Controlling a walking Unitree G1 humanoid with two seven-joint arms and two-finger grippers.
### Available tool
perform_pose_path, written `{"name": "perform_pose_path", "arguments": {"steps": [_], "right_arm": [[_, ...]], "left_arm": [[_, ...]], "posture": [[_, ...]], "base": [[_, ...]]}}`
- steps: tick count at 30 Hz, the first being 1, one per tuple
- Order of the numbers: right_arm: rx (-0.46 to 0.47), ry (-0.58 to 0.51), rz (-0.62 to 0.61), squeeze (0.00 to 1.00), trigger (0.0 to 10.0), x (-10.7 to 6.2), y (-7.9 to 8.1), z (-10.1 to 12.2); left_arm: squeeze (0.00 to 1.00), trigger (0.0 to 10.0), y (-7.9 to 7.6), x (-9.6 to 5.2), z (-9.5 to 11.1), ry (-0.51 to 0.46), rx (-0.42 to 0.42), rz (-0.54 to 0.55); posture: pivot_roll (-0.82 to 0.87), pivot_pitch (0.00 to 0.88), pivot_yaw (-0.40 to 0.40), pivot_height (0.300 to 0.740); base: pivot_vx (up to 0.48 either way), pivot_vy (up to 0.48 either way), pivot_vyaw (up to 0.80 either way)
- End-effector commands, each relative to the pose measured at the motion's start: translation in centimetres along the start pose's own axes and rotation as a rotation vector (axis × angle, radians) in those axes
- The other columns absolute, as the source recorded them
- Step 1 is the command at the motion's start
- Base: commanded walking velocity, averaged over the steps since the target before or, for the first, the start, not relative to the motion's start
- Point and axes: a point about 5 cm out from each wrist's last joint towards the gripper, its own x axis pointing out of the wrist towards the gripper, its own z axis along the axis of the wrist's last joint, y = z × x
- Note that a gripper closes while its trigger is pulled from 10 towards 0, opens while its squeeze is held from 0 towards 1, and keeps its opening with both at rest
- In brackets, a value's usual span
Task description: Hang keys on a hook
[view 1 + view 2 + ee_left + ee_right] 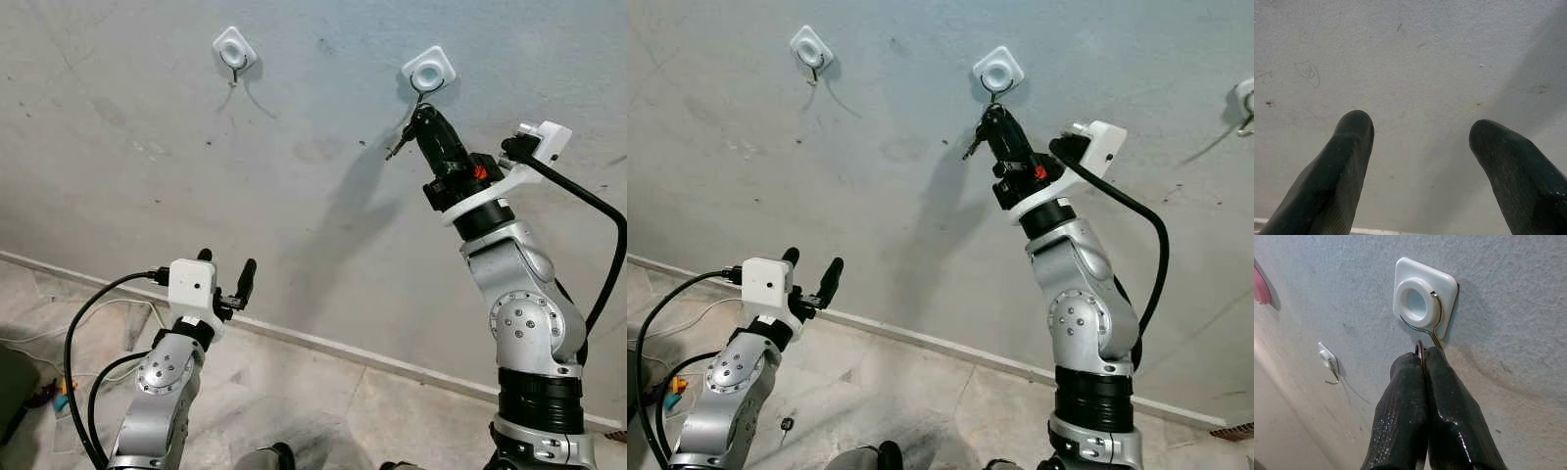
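Right pincer [1422, 363] pinches the key ring [1420, 350] just under the hook [1436, 333], at six o'clock of its round cap.

Risk, as I judge it: the thin steel ring misses the slim wire hook, or the smooth rubbery fingers slip and the keys [397, 147] fall to the tiled floor [294, 392]. The glossy white plastic mount [1449, 289] sits on a rough grey wall [147, 117]. Left pincer [1418, 142], spread, idles low.
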Motion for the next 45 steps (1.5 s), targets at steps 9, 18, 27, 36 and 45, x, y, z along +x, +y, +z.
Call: {"name": "perform_pose_path", "arguments": {"steps": [9,18,27,36,45], "right_arm": [[0.013,-0.011,0.011,0.00,10.0,1.0,0.5,-0.1],[0.034,-0.002,-0.028,0.00,10.0,0.9,-0.1,-0.6],[0.060,0.004,-0.073,0.00,10.0,0.7,-0.7,-1.0],[0.070,0.023,-0.075,0.00,10.0,0.6,-0.7,-1.4],[0.058,0.101,-0.132,0.00,10.0,-0.5,-1.3,-3.6]], "left_arm": [[0.00,10.0,0.1,-0.3,-0.4,0.016,0.006,0.001],[0.00,10.0,0.1,-0.4,-0.4,0.017,0.005,0.004],[0.00,10.0,0.1,-0.5,-0.4,0.018,0.006,0.001],[0.00,10.0,0.0,-0.6,-0.5,0.022,0.005,0.003],[0.00,10.0,0.1,-0.4,-0.5,0.019,0.008,0.004]], "posture": [[0.03,0.157,0.105,0.740],[0.03,0.159,0.103,0.740],[0.03,0.161,0.105,0.740],[0.03,0.165,0.101,0.740],[0.03,0.155,0.102,0.740]], "base": [[0.000,0.000,0.00],[0.000,0.000,0.00],[0.000,0.000,0.00],[0.000,0.000,0.00],[0.000,0.000,0.00]]}}
